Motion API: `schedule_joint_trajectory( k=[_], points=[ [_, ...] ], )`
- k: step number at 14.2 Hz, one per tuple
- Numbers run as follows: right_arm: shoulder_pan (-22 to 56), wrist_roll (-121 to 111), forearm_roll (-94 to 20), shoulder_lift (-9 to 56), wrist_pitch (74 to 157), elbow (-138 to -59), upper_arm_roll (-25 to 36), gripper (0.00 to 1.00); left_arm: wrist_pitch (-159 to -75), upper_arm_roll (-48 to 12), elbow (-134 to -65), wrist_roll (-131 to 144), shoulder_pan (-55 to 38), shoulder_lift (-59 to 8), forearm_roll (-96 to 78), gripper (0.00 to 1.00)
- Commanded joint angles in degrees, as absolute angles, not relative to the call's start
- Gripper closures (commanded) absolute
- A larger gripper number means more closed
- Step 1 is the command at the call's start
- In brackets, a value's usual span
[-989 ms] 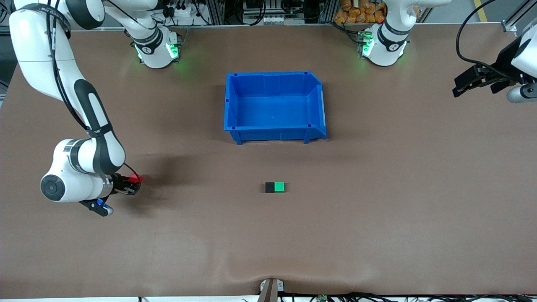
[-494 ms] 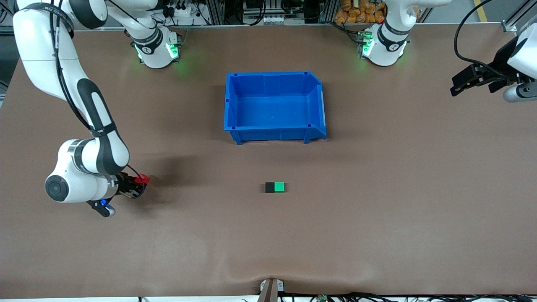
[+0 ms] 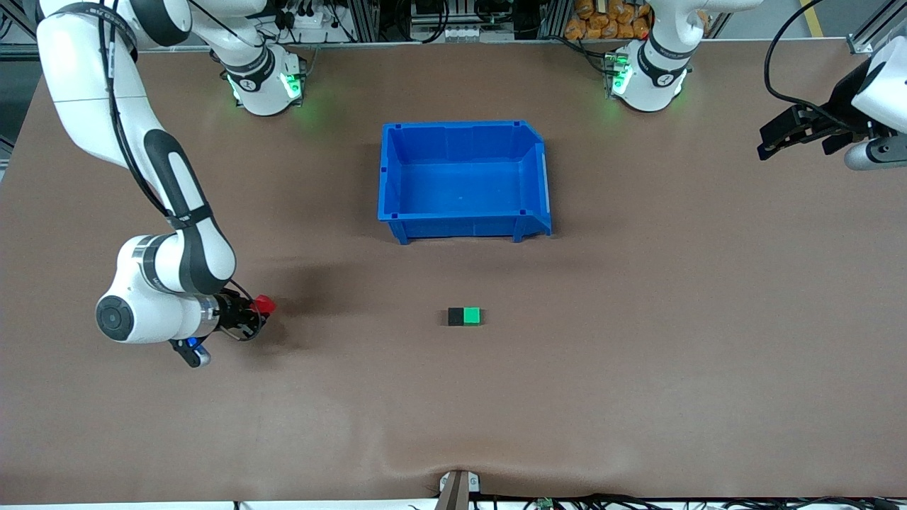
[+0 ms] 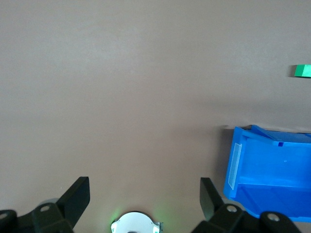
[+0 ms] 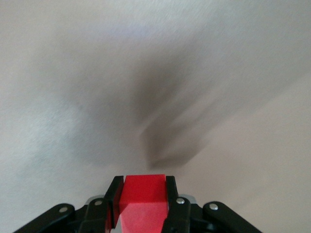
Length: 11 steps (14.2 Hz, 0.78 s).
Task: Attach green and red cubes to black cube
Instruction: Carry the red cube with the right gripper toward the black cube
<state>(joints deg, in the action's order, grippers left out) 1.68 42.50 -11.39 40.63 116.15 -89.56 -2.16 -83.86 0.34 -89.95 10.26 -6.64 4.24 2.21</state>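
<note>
The right hand [image 3: 256, 314] is clamped on the red cube [image 3: 265, 304], its two fingers pressed flat against the cube's sides, and it hangs well above the table [image 3: 638, 368] toward the right arm's end. In the right wrist view the red cube [image 5: 144, 200] sits snug between the black fingers [image 5: 171, 199] with only bare table and a dark shadow below.

The black cube [image 3: 455, 316] and green cube [image 3: 471, 316] rest on the table touching side by side — well apart from the right hand, toward mid-table, nearer the front camera than the blue bin [image 3: 464, 227].

The left hand [image 3: 776, 138] waits, spread wide and holding nothing, above the left arm's end of the table — the bin and both joined cubes lie well away from it.
</note>
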Motion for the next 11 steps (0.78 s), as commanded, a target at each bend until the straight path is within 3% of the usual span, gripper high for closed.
schedule_joint_trajectory(
  k=[1, 11],
  points=[
    [2.37, 45.26, -12.66, 39.55, 115.4, -89.65, -2.02, 1.0, -81.22, 0.18, -89.74, 10.63, -6.5, 5.36, 1.93, 0.0],
    [5.45, 53.52, -16.25, 39.64, 115.75, -88.51, -2.02, 1.0, -80.86, -1.4, -89.56, 10.63, -6.59, 5.36, 2.02, 0.0]
  ],
)
